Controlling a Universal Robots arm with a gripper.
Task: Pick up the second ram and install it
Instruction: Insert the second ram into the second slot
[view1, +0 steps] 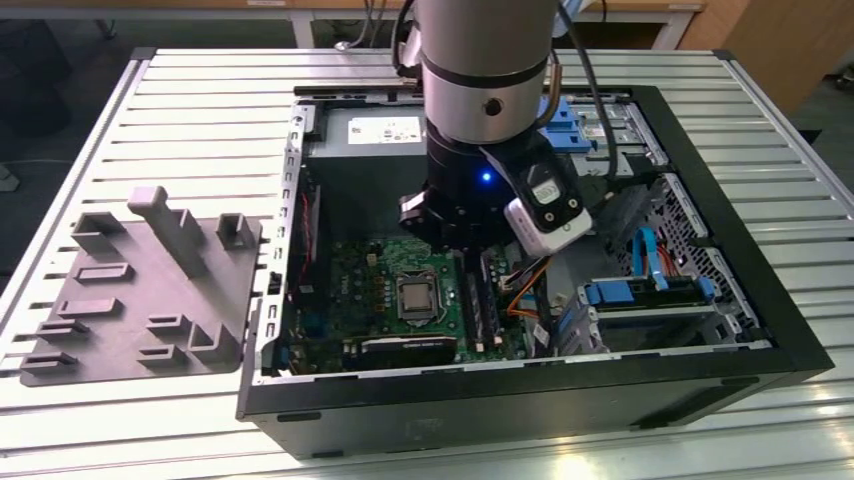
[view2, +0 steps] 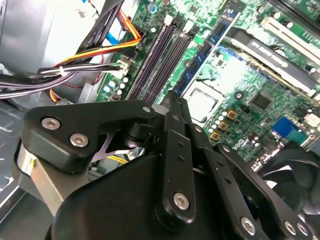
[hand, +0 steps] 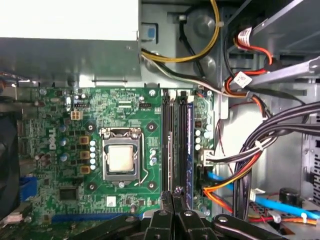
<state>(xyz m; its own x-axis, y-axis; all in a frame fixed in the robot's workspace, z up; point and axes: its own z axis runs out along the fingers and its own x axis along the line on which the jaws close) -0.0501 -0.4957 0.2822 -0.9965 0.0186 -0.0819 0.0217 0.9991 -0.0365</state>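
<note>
First wrist view: what is shown at the jaws?
— The gripper (hand: 172, 194) is seen with its jaws pressed together and nothing pinched between them. It is held just above one end of the long black memory slots (hand: 181, 145) on the green motherboard (hand: 60, 150).

— Where is the second ram found?
— A slim dark stick, judged to be the second ram (hand: 169, 145), is seen standing on edge in the slot directly beneath the fingertips. A stick with a bluish label (hand: 189, 145) is seated two slots away. Which of the two was placed second cannot be confirmed.

— How would it be handled?
— It is judged light, stiff and fragile. It is best held by its long bare edges, away from chips and contacts, and pressed straight, never twisted.

— What is hidden?
— The latches, and whether the stick is fully seated, cannot be made out. In the exterior view only the far end of the slots is covered by the gripper.
</note>
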